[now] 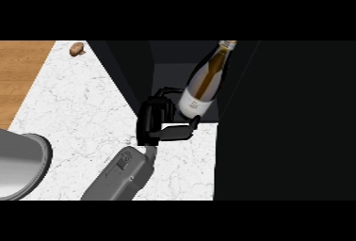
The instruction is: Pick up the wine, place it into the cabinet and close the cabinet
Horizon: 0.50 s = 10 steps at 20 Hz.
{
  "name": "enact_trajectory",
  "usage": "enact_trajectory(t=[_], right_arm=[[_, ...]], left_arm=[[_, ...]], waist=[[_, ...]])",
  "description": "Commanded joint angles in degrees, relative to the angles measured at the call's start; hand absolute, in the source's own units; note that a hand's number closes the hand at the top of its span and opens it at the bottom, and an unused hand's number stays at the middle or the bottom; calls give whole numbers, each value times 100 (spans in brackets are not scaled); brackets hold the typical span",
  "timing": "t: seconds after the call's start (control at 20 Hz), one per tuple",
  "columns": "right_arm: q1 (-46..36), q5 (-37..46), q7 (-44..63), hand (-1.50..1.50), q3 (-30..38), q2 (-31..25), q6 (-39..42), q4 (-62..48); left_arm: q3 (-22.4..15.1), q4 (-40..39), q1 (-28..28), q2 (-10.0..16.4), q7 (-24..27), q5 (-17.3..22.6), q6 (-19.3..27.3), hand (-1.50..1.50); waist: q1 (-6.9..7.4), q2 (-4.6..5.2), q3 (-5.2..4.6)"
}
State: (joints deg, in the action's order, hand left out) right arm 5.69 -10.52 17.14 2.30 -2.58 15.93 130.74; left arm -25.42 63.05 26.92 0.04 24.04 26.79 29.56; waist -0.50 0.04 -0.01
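Observation:
The wine bottle (pixel 205 82) is dark, clear glass with a white label and a gold neck. It stands in the opening of the black cabinet (pixel 167 70), its neck leaning up and to the right. My left hand (pixel 156 117) is close against the bottle's lower left side. Its fingers (pixel 165 91) curl toward the glass and its thumb (pixel 182 131) reaches under the base, so the hand is open around the bottle. A broad black panel (pixel 292 117) of the cabinet fills the right side. The right hand does not show.
The white marble counter (pixel 76 103) spreads left of the cabinet, with a wooden surface (pixel 21 70) beyond its left edge. A small brown item (pixel 77 48) lies at the far back. A large grey rounded object (pixel 21 164) sits at the lower left edge.

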Motion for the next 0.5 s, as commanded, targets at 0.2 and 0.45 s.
enact_trajectory(t=[0.2, 0.45], right_arm=[[102, -21, -270, -150, 80, 19, 120, -206], [-398, -386, -46, -150, 435, -208, 96, -426]], left_arm=[[-202, -579, -166, -4, 546, 331, -5, 150], [-304, -1739, 606, -4, 1359, 1642, -191, 150]], waist=[[12, -3, 1], [-73, 22, -3]])
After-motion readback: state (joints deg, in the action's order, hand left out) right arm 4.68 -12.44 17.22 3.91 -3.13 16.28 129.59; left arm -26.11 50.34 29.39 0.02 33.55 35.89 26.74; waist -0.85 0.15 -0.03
